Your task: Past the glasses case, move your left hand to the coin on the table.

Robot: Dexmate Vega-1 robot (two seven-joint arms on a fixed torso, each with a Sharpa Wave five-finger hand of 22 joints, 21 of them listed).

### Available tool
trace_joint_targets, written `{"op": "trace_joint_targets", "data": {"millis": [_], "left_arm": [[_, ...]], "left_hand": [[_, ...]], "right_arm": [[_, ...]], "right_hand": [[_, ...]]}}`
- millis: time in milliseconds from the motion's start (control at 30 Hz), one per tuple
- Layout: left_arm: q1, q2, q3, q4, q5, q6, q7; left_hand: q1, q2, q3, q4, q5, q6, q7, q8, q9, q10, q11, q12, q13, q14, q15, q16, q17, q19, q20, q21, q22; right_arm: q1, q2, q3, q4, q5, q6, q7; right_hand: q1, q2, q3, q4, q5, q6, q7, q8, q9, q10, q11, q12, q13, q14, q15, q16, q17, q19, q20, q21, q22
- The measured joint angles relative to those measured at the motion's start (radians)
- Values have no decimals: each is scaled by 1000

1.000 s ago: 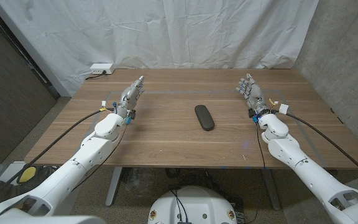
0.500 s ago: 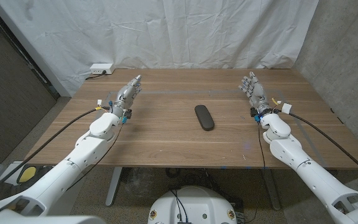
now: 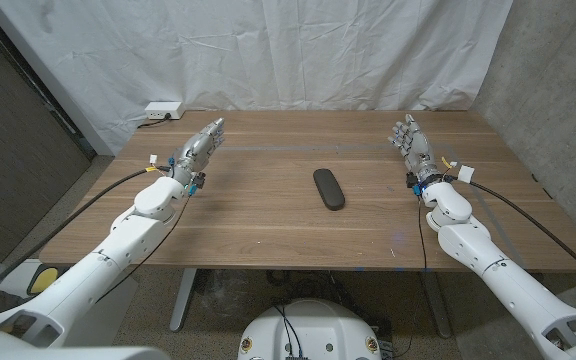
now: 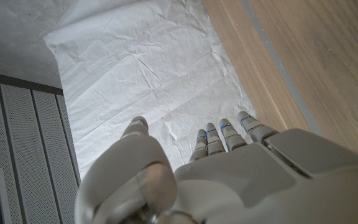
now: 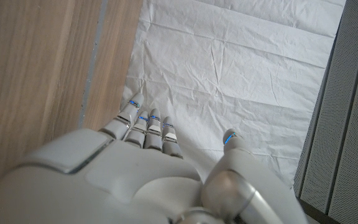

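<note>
Black glasses case [image 3: 330,188] on wooden table [image 3: 268,215], unlabelled

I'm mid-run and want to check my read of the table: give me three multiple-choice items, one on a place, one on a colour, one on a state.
1. Where does the glasses case lie?
A. near the middle of the table, between the two arms
B. at the far left corner by the white box
C. under the right hand

2. What colour is the glasses case?
A. white
B. dark, near black
C. red

3. What is the left hand doing?
A. gripping the glasses case
B. pressing on a coin
C. holding nothing, fingers stretched out

Answers: 1 A, since the head view shows it mid-table, apart from both hands. 2 B, since it reads dark against the brown wooden table. 3 C, since the head view shows its fingers extended with nothing in them; the right hand is likewise empty.
</note>
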Motion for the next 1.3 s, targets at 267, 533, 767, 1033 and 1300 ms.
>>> {"op": "trace_joint_targets", "data": {"millis": [267,533,767,1033,1300], "left_arm": [[12,11,-14,6,2,-25,-7],[29,22,-30,9,13,-50,3],[37,21,-36,19,37,-72,34],[37,13,-39,38,69,-100,68],[38,14,-43,42,111,-107,113]], "left_hand": [[4,-4,1,-7,-8,16,-6,0,0,13,-2,0,0,16,-6,0,0,14,-3,5,0],[11,-4,1,-7,-8,23,-12,0,0,29,-7,0,0,23,-13,0,0,25,-3,5,0],[17,-9,0,-14,-8,57,-18,4,0,59,-13,8,0,54,-25,4,0,49,-3,12,0],[25,-9,-3,-19,-8,77,-19,4,0,75,-18,8,0,71,-22,4,0,60,-3,12,0],[29,-13,0,-22,-8,84,-23,4,0,88,-20,8,0,77,-27,4,0,71,-3,12,0]], "right_arm": [[-10,-6,4,-19,-1,-8,-9],[-19,-16,13,-35,1,-14,-15],[-21,-21,18,-40,1,-20,-20],[-22,-23,23,-40,3,-20,-24],[-34,-32,35,-56,3,-20,-35]], "right_hand": [[0,0,0,0,0,0,0,0,0,0,0,0,0,0,0,0,0,0,0,-3,0],[0,0,0,0,0,0,0,0,0,0,0,0,0,0,0,0,0,6,-6,-4,0],[0,0,0,0,0,0,0,0,0,4,-4,0,0,0,0,0,0,6,-6,-8,0],[0,0,0,0,0,0,0,0,0,4,-4,0,0,0,0,0,0,6,-6,-11,0],[0,0,-9,0,0,0,0,0,0,4,-4,0,0,0,0,0,0,11,0,-12,0]]}}
